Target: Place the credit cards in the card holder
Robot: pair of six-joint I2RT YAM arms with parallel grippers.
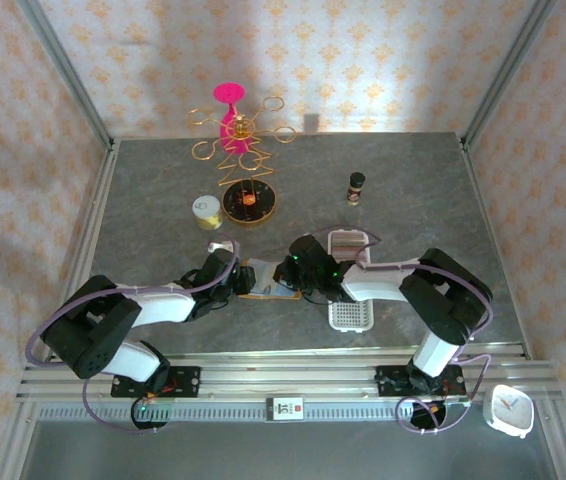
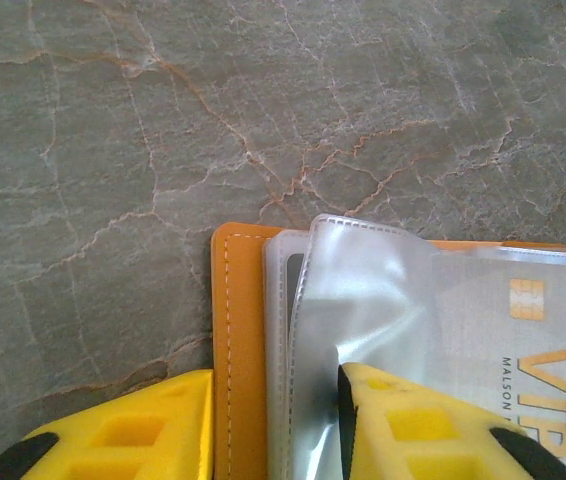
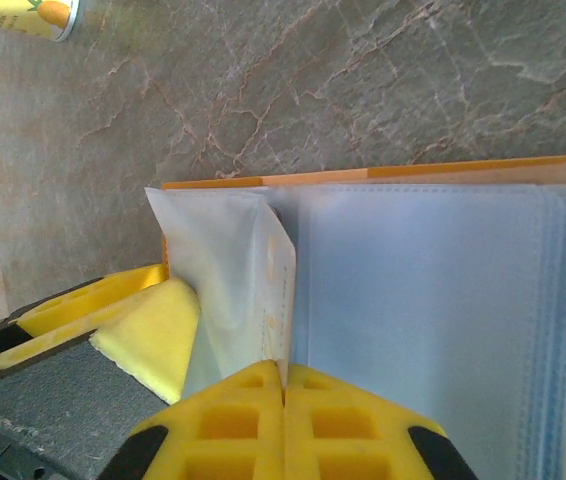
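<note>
At frame centre, overhead view: left gripper (image 1: 241, 285) and right gripper (image 1: 285, 282) meet over the card holder (image 1: 261, 281), which lies open on the grey stone table (image 1: 413, 200).
Left gripper: jaws partly apart, astride the holder's orange edge; one finger (image 2: 113, 435) beside that edge, the other on a clear sleeve (image 2: 363, 290); nothing clamped.
Right gripper: fingers pressed together, pinching the lower edge of a pale card (image 3: 228, 280) beside the stacked sleeves.
Left wrist view adds: a card printed VIP (image 2: 538, 345) under clear plastic, lower right.
Right wrist view adds: the sleeve pages' layered edges at far right; the left gripper's yellow finger at lower left.
Overhead view adds: white slotted tray (image 1: 351, 316) partly beneath the right arm; yellow jar (image 1: 204, 212), small bottle (image 1: 357, 187) and pink-and-gold stand (image 1: 231, 125) in the upper half.
</note>
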